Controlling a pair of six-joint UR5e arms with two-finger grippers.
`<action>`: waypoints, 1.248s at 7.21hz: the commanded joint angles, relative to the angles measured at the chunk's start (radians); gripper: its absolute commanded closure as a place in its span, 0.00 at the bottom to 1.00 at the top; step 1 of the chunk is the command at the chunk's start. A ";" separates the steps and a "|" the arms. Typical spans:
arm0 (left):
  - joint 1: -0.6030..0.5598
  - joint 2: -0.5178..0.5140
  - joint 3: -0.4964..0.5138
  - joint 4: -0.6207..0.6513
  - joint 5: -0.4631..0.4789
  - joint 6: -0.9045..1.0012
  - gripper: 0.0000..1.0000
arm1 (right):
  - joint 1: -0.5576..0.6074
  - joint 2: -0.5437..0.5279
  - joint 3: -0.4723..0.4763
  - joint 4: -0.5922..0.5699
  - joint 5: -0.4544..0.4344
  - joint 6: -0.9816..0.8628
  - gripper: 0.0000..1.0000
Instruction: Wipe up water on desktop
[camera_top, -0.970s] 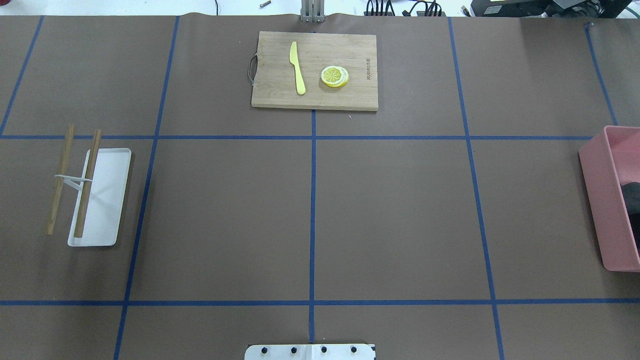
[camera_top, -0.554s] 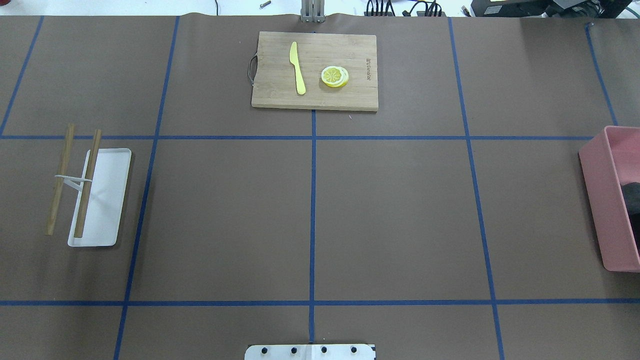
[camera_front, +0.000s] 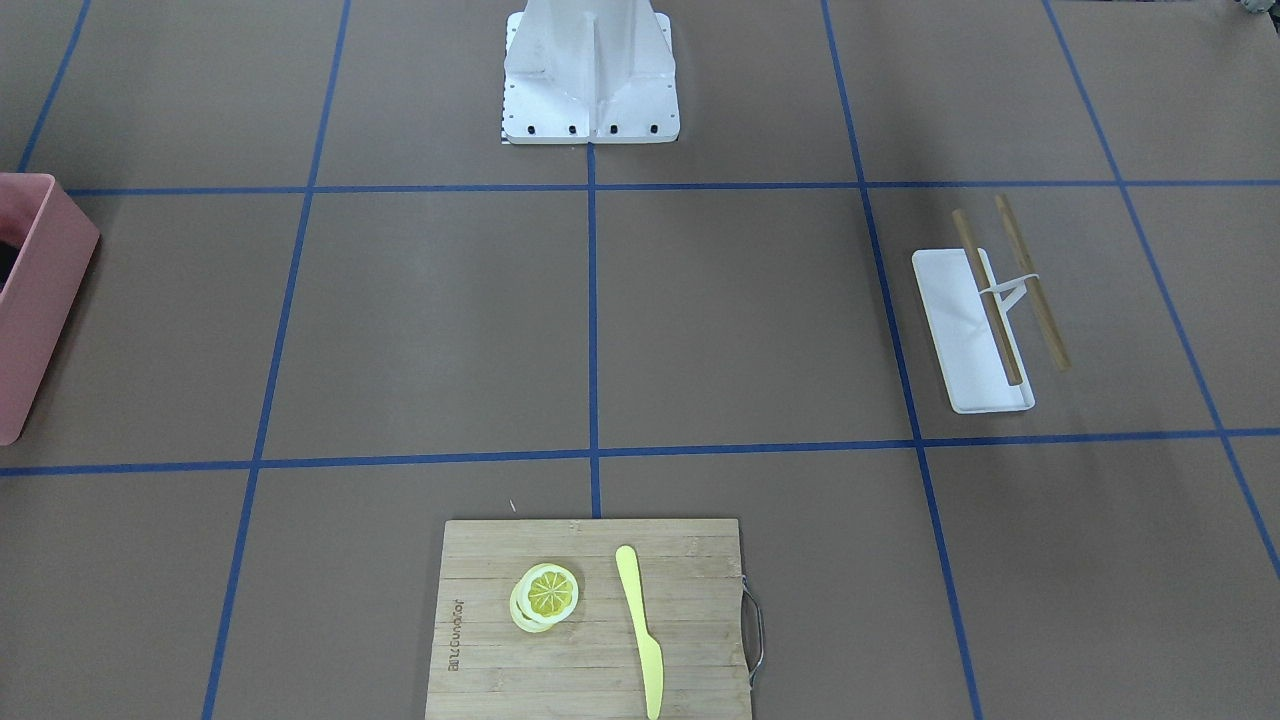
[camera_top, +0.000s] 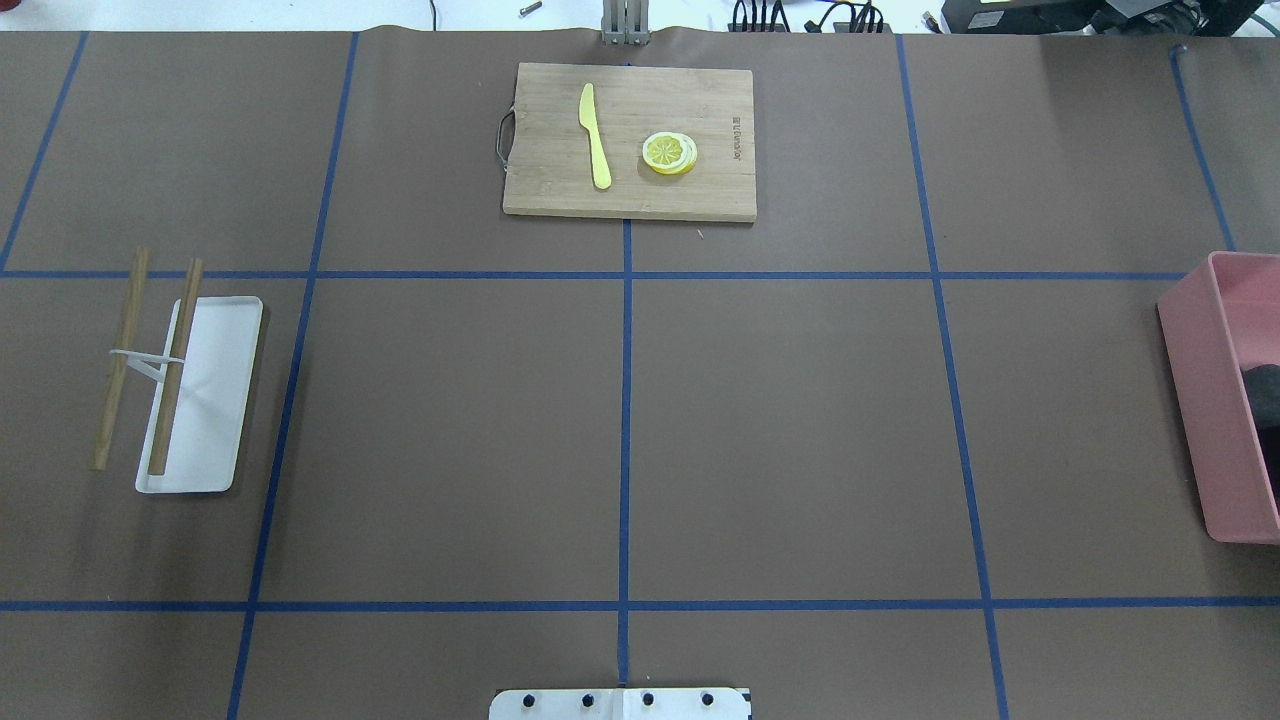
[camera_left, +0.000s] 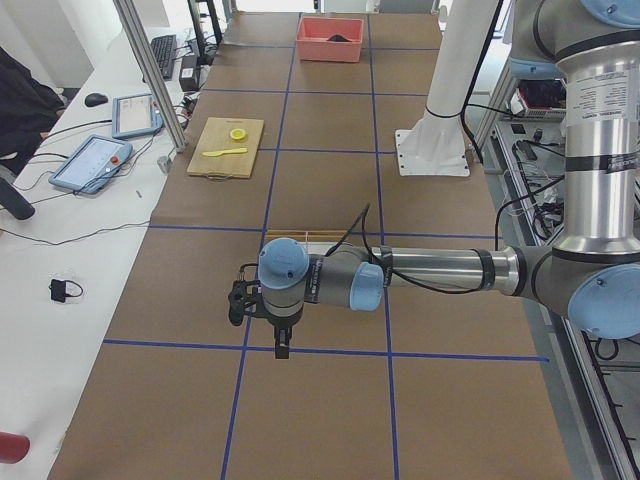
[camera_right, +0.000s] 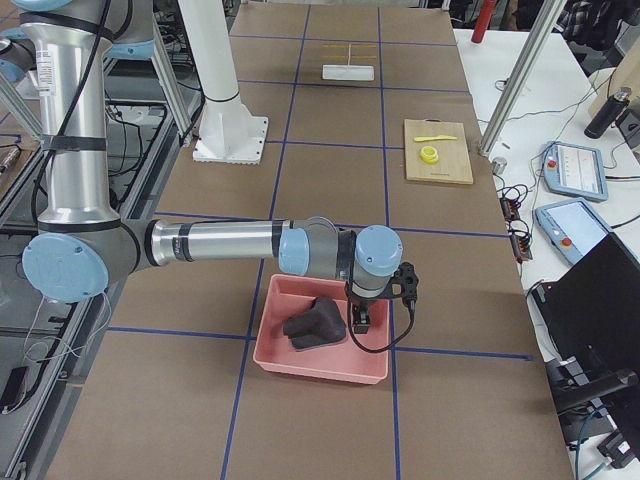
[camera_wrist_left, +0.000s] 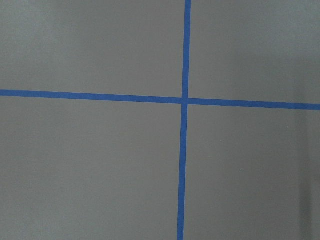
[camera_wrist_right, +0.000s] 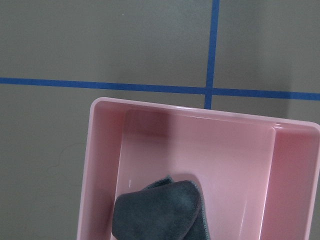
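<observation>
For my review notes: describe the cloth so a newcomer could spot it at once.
On the brown desktop with blue tape lines, go to the end on the robot's right, where a pink bin stands. The cloth is the dark grey crumpled bundle inside it, the bin's only content and the table's only fabric.

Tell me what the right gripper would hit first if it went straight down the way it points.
Most likely the dark cloth in the pink bin, or the bin floor beside it. The right gripper points down near the cloth's edge; depth is unclear.
</observation>
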 joint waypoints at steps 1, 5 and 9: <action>0.000 0.001 0.003 0.000 0.001 -0.002 0.02 | 0.000 0.000 0.000 0.000 -0.001 -0.001 0.00; 0.000 0.004 0.000 0.000 0.003 -0.003 0.02 | 0.000 0.002 0.000 0.032 -0.094 -0.001 0.00; 0.000 0.000 0.001 0.000 0.007 -0.005 0.02 | 0.000 -0.003 -0.002 0.031 -0.094 -0.001 0.00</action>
